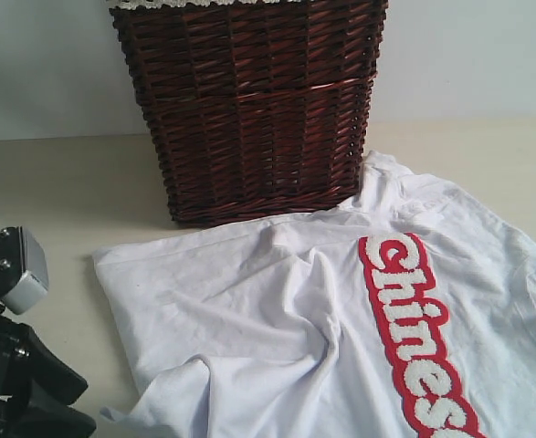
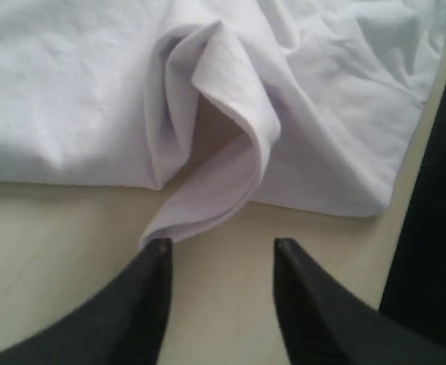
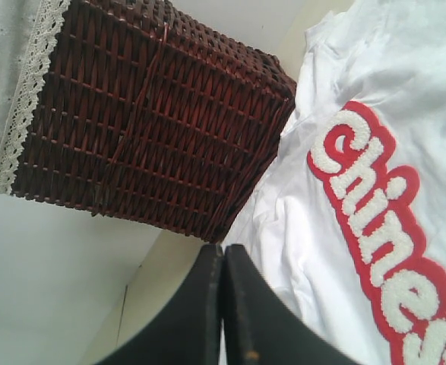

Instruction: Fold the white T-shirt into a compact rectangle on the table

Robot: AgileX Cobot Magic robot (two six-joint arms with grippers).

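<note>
The white T-shirt (image 1: 277, 310) lies rumpled and face up on the table (image 1: 57, 182), its red band with white lettering (image 1: 414, 338) running toward the front right. In the left wrist view my left gripper (image 2: 221, 247) stands open just off the shirt's edge, over bare table (image 2: 55, 251). A curled flap of the T-shirt (image 2: 223, 152) ends close to one fingertip (image 2: 159, 249), and nothing is between the jaws. My right gripper (image 3: 223, 249) is shut and empty, held well in front of the basket. The exterior view does not show it.
A dark brown wicker basket (image 1: 249, 100) stands at the back, touching the shirt's far edge; its white lace trim (image 3: 25, 91) shows in the right wrist view. My left arm's black body (image 1: 16, 383) fills the front left corner. A pale wall rises behind the table.
</note>
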